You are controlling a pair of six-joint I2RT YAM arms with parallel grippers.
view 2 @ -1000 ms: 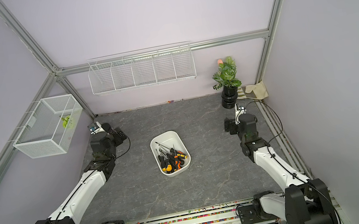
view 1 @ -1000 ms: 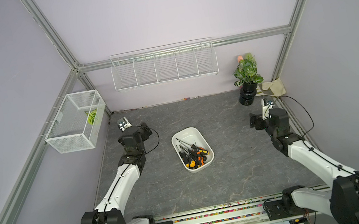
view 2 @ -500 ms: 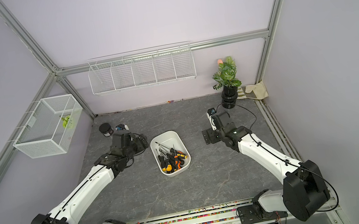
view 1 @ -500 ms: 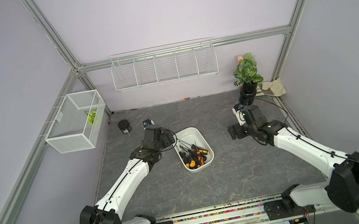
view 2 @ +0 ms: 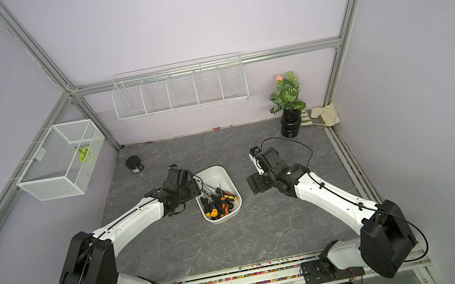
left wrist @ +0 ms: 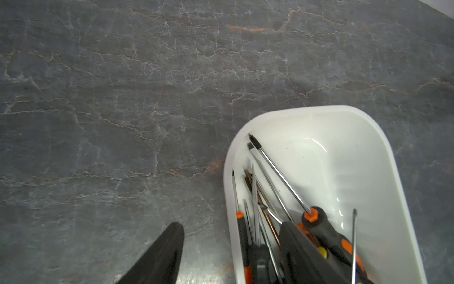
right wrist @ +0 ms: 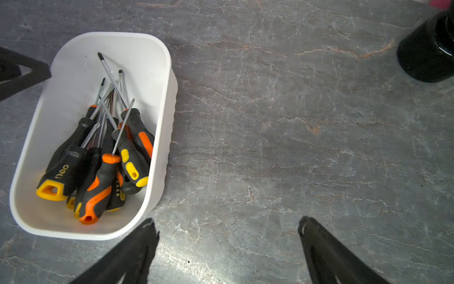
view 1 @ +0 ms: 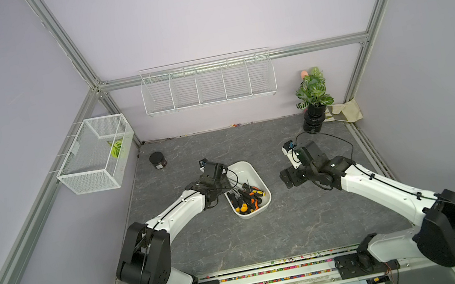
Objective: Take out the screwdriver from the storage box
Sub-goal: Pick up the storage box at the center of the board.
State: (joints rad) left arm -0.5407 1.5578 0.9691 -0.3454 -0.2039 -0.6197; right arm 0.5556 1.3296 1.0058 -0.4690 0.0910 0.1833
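Top view: storage box (view 1: 246, 172) centred on tabletop (view 1: 299, 231), long axis running rear edge to front edge; screwdrivers (view 1: 247, 199) piled inside, handles at the front-edge end; left gripper (view 1: 226, 185) at its rim, nearer than right gripper (view 1: 286, 178); left wrist: jaws partly apart, straddling the box wall (one finger (left wrist: 299, 253) over the shafts), gripping nothing; right wrist: jaws wide, empty, just beside the box.

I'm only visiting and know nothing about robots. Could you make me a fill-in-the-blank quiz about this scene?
The shallow white plastic tub holds a pile of black-handled ____.
One finger of the left gripper is over the tub, the other over the grey stone-patterned ____.
The jaws of the right gripper stand ____.
The green leafy plant stands in a ____ pot.
Missing words: screwdrivers; table; open; black.
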